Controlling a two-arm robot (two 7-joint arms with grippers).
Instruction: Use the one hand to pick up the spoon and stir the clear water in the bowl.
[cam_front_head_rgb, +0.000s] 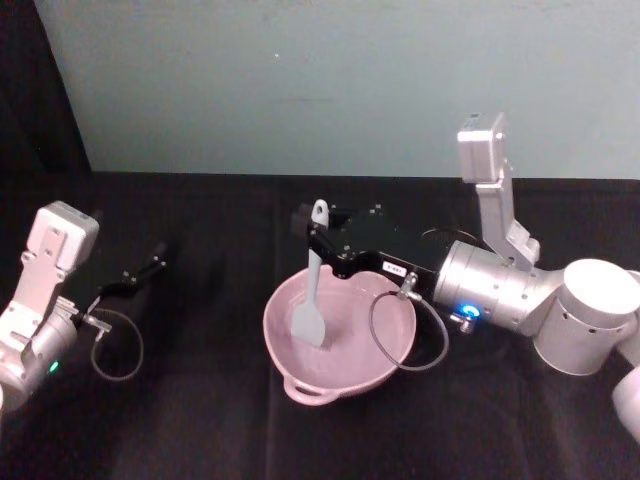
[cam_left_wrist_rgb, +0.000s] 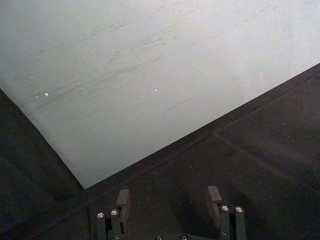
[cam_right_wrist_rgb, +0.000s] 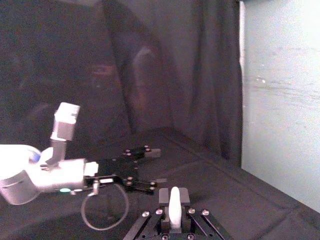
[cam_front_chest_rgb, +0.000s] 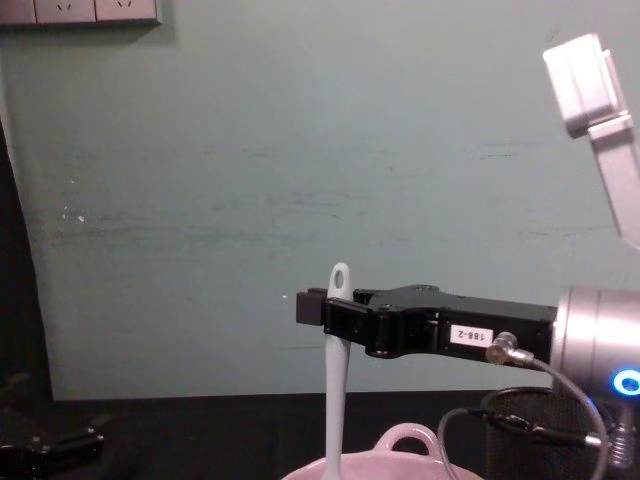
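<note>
Bowl (cam_front_head_rgb: 350, 366), pale pink, is sitting on the black tabletop (cam_front_head_rgb: 200, 425) just ahead of the robot, loop handle facing the near side; whether water is lying in it cannot be told. Spoon (cam_front_head_rgb: 313, 287), white, is standing nearly upright inside the bowl, paddle head resting low on the bowl's floor, holed end pointing up. Right gripper (cam_front_head_rgb: 320, 240) is reaching in from the right above the bowl's far rim, fingers clenched on the spoon's upper handle. Step judged in hand: stirring. It is calling for small level circles with the head kept low and off the walls, so that the bowl is not getting shoved or slopped. Grey cable (cam_front_head_rgb: 373, 325) is looping from the gripper over the bowl's right side and may be dipping in. Black mesh cup (cam_front_chest_rgb: 540, 445) is standing to the bowl's right, under the right wrist, close to the sweep. Left gripper (cam_front_head_rgb: 152, 262), fingers released and empty, is idling well apart at the left. Teal wall (cam_front_head_rgb: 300, 90) is closing the back.
</note>
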